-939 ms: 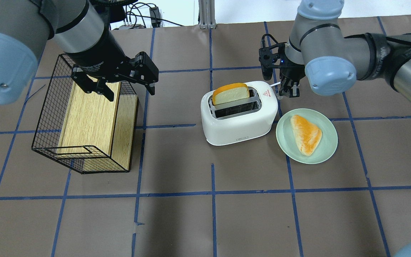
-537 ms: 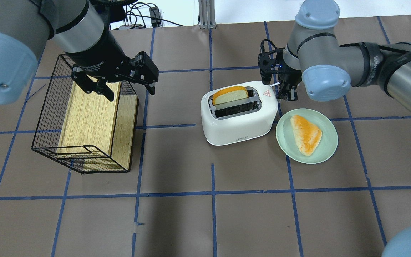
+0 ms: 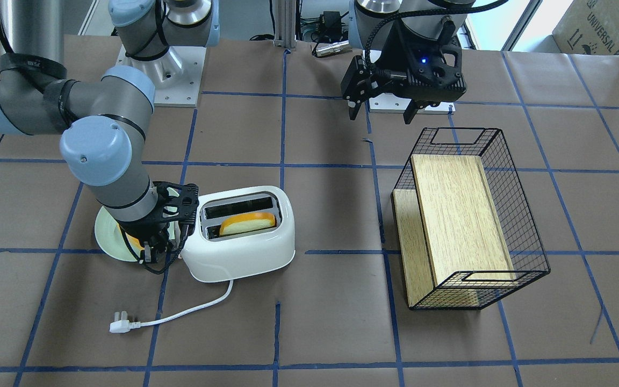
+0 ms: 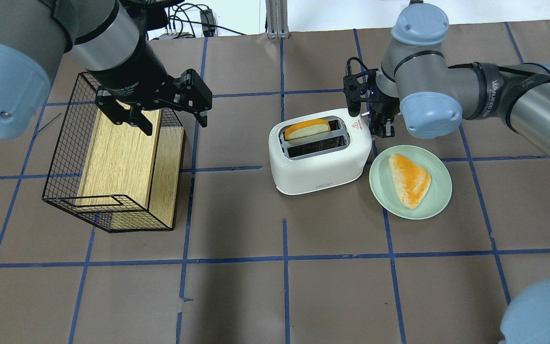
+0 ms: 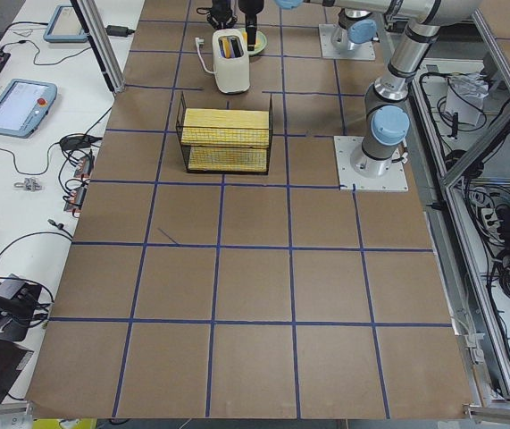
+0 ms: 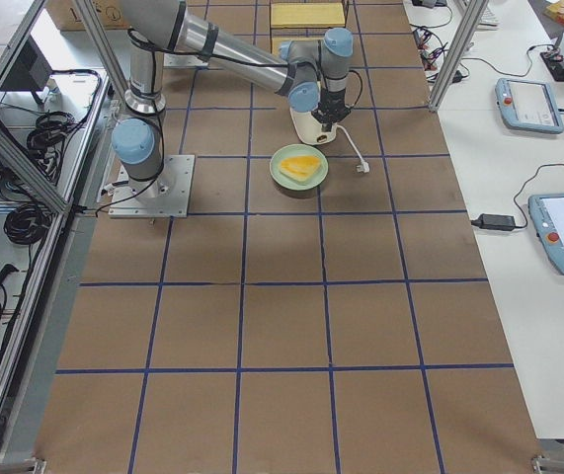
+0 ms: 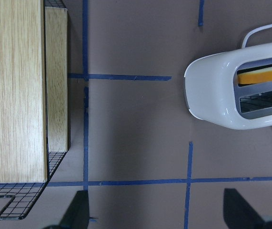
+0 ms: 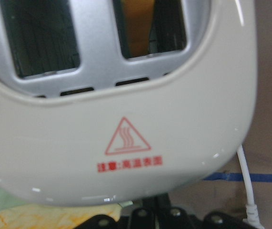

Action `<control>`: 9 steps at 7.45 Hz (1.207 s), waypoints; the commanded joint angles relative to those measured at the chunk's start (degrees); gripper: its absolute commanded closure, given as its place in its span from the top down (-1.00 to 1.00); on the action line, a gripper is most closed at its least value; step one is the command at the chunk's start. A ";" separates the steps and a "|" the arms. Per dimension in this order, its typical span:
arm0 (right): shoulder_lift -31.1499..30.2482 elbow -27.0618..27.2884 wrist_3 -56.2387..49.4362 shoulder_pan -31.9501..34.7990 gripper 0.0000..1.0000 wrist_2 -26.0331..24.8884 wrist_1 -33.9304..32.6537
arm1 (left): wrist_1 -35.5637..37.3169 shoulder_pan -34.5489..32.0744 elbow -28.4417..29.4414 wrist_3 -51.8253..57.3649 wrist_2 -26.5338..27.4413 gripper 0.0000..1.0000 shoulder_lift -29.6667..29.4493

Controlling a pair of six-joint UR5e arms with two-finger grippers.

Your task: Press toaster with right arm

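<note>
On the brown papered surface (image 4: 284, 286), a green plate (image 4: 439, 191) with a wedge of bread (image 4: 411, 179) lies nearest the robot, just beside the white toaster (image 4: 322, 165) at mid-surface, whose long axis runs side to side. Beyond the plate, the right tool (image 4: 383, 128), fingers drawn together and empty, hangs at the toaster's labelled right-hand end. The press likely lies straight down there. Far left, the left tool (image 4: 174, 119) hangs spread open over the wire basket (image 4: 65, 157).

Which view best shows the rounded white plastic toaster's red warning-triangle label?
The right wrist-mounted view: the red warning-triangle label sits large and central on the toaster. Overhead shows only a tiny red mark; the other views do not show it.
</note>
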 commanded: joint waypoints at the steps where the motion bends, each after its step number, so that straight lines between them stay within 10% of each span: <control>1: 0.26 0.56 -0.14 -0.03 -0.70 0.05 -0.84 | 0.00 0.00 -0.03 0.00 0.00 1.00 0.00; 9: -8.95 -4.26 2.76 -0.20 -0.65 -0.13 11.24 | 0.00 0.00 -0.03 0.00 0.00 1.00 0.00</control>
